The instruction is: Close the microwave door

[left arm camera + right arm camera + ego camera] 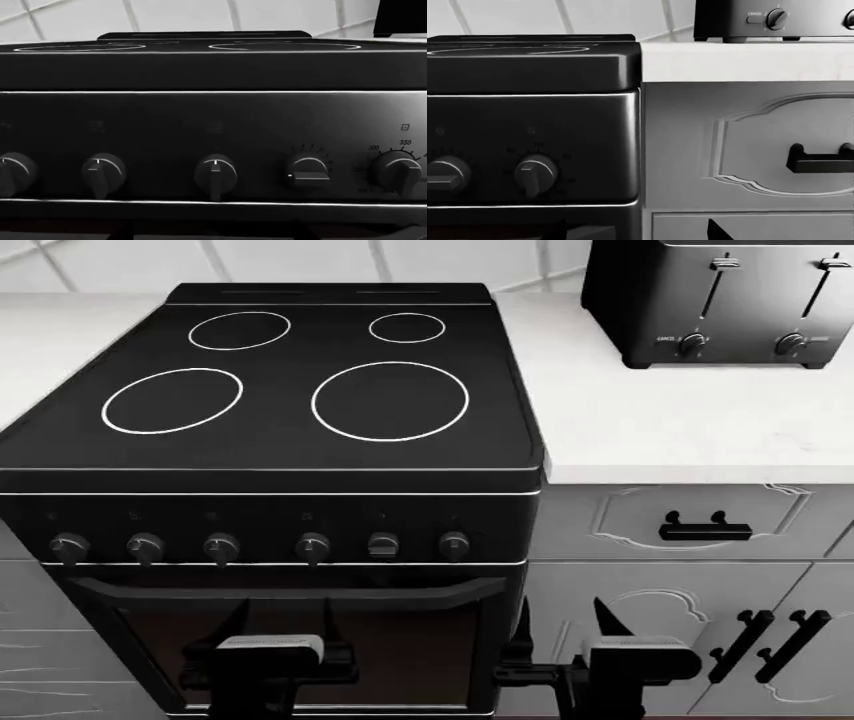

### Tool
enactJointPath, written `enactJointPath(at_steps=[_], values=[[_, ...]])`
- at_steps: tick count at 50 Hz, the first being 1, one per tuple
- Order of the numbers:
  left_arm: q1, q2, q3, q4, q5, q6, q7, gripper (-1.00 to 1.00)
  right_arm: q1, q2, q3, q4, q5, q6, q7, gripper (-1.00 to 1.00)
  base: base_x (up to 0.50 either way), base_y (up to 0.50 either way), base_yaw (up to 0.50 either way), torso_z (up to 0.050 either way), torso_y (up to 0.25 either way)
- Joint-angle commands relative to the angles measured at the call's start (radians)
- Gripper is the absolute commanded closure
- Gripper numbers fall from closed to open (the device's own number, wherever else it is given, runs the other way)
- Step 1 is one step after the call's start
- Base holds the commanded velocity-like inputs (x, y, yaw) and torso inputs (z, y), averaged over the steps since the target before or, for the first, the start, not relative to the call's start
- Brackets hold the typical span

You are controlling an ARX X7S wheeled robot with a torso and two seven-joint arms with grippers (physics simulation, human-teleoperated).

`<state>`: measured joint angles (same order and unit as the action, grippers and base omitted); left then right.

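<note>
Kitchen wall run: white tile backsplash (120, 265), pale tabletop (667, 430) to the right of a black stove (294, 430) with four ring-marked burners. Knob row (260, 545) sits on the stove's front panel, oven door below it. A black toaster (721, 300) sits at the back of the tabletop, two levers up top, two dials on its face. White cabinet fronts below, one drawer with a black handle (705, 530).

No microwave in any of the three views. The task's thing is out of frame, so its position and how far the door hangs open can't be told from here.

Both arms sit low and tucked in front of the oven door (left) and the cabinet beside it (right), likely a neutral carry pose since there's nothing to reach for. Left pincer (283, 615): fingers point up, spread apart, nothing between them. Right pincer (563, 618): same, spread and empty, in front of the seam between stove and cabinet.

Wrist cams agree: left one looks straight at the knob row, right one at the stove's right edge and the drawer face. Only dark finger tips poke in at the lower edge.

Judgement: step in hand is search. Head or base needs to turn to find the microwave before any arm motion makes sense. Risk is low now; clipping stove knobs if the arms rise first.
</note>
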<state>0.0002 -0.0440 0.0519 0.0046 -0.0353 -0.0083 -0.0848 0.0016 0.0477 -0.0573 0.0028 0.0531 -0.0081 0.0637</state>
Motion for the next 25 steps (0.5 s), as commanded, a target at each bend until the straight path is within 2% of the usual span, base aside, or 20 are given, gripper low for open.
enactJointPath(at_steps=[1,9,11,14,25], values=[[0.001,-0.013,0.016,-0.011,-0.007,0.04,-0.052,-1.0,0.002,0.021,-0.027,0.016,0.002,-0.047,0.029,-1.0,0.0,0.0,0.0,0.0,0.0],[-0.002,-0.027,0.033,-0.031,-0.038,0.091,-0.038,-1.0,0.004,0.033,-0.041,0.029,0.031,-0.079,0.016,-1.0,0.0,0.0,0.0,0.0,0.0],[-0.003,-0.029,0.035,-0.033,-0.047,0.096,-0.037,-1.0,0.127,0.076,-0.016,-0.191,0.076,0.196,0.02,-1.0,0.0,0.0,0.0,0.0,0.0],[-0.004,-0.034,0.042,-0.042,-0.056,0.119,-0.029,-1.0,0.212,0.102,-0.011,-0.261,0.089,0.315,0.02,-1.0,0.0,0.0,0.0,0.0,0.0],[-0.013,-0.057,0.074,-0.079,-0.09,0.21,0.02,-1.0,0.234,0.127,-0.033,-0.252,0.073,0.258,0.007,-1.0,0.0,0.0,0.0,0.0,0.0]])
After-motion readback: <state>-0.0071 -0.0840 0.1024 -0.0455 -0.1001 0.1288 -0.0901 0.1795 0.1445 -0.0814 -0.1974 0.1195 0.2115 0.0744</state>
